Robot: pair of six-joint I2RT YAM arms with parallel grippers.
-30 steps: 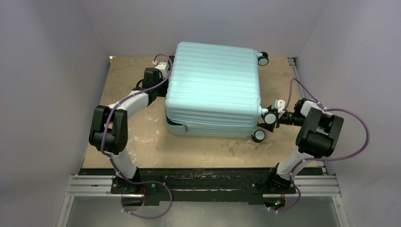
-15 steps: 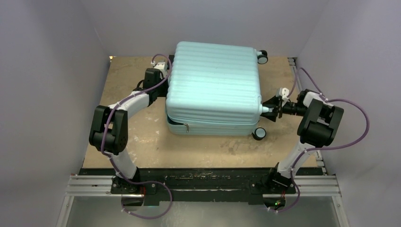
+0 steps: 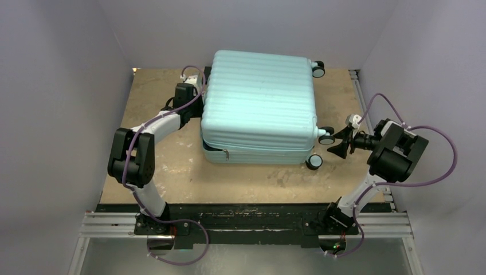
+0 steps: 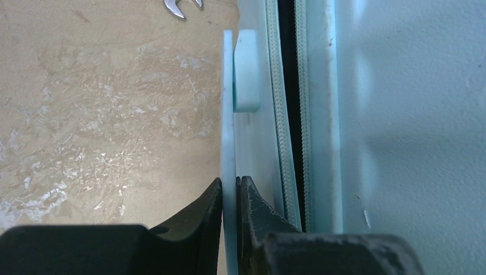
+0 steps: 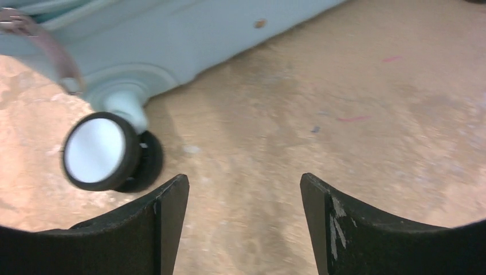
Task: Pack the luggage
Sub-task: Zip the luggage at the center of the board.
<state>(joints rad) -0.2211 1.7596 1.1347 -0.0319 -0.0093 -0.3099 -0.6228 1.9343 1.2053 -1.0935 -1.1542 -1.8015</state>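
The luggage [image 3: 258, 106], a pale mint ribbed hard-shell suitcase, lies flat on the table with its lid down. A narrow gap shows along the front-left seam. In the left wrist view its zip teeth [image 4: 281, 114] flank a dark slit. My left gripper [image 3: 199, 97] is at the suitcase's left side. It [image 4: 230, 186] is shut on the thin mint side handle strip [image 4: 228, 114]. My right gripper [image 3: 334, 146] is open and empty just right of the suitcase. In the right wrist view it [image 5: 243, 186] hovers over bare table, with a black-and-white wheel [image 5: 100, 152] to its left.
The tan table [image 3: 166, 172] sits inside grey walls. Wheels stick out at the suitcase's right side, at the back [image 3: 318, 70], the middle [image 3: 326, 137] and the front [image 3: 313, 162]. A metal zip pull [image 4: 180, 7] hangs from the suitcase's front-left seam.
My right gripper has drawn back to the right from the middle wheel and the suitcase's side, and now stands open. The left arm and the suitcase have not moved.
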